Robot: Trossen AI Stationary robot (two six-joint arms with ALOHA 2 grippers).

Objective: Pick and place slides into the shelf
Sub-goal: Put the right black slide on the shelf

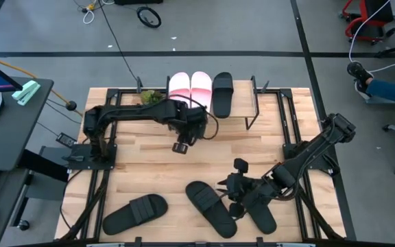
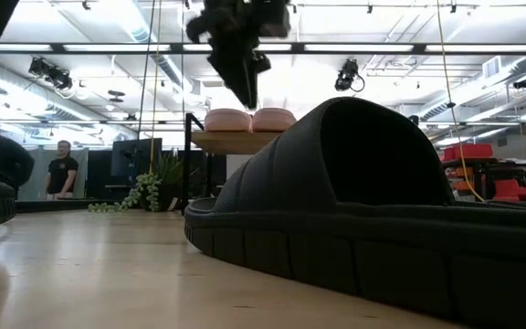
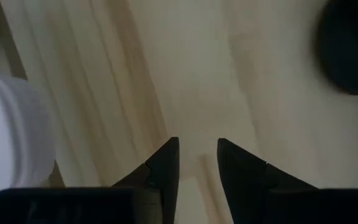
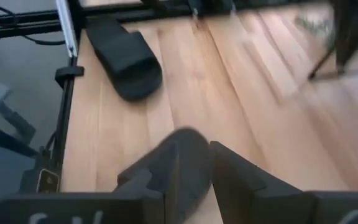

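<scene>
The left arm reaches across the table (image 1: 149, 171), its gripper (image 3: 196, 155) over bare wood just before the shelf (image 1: 252, 103), fingers parted, empty. The right gripper (image 4: 192, 163) hangs well above the black slides on the table, fingers parted. Two pink slides (image 1: 190, 88) and one black sit on the shelf. People stand in the room beyond.

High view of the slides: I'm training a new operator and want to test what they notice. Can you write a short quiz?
1. How many slides lie on the shelf?
2. True or false: every slide on the shelf is black.
3. Which gripper is over the black slides on the table? A. left B. right

Key: 1. Three: two pink slides, one black slide. 2. False. 3. B, the right gripper; the left gripper is over bare wood.
</scene>
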